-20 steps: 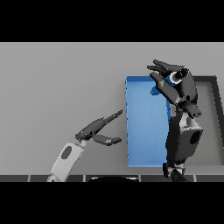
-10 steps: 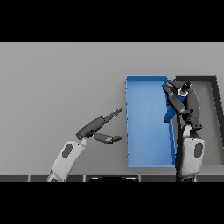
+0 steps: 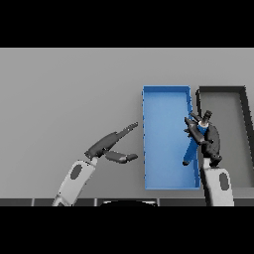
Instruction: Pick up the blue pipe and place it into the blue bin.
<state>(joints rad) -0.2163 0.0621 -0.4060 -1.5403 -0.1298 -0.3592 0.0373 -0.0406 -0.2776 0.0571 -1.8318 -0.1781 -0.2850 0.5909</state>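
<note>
The right hand (image 3: 207, 140), fingers curled round the blue pipe (image 3: 200, 130), hangs over the right wall of the blue bin (image 3: 166, 90), at about three o'clock of its floor. Beside it, at three o'clock, stands a dark bin (image 3: 222, 89). The step in hand looks like the drop: carrying the pipe toward nine o'clock, clear of the wall, before letting go would serve best. The left hand (image 3: 113, 147) rests open above the bench (image 3: 64, 99).

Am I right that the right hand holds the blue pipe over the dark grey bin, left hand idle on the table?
Not quite. In the head view the right hand holds the blue pipe at the right edge of the blue bin, not over the dark grey bin. The left hand is idle, as you said.
</note>
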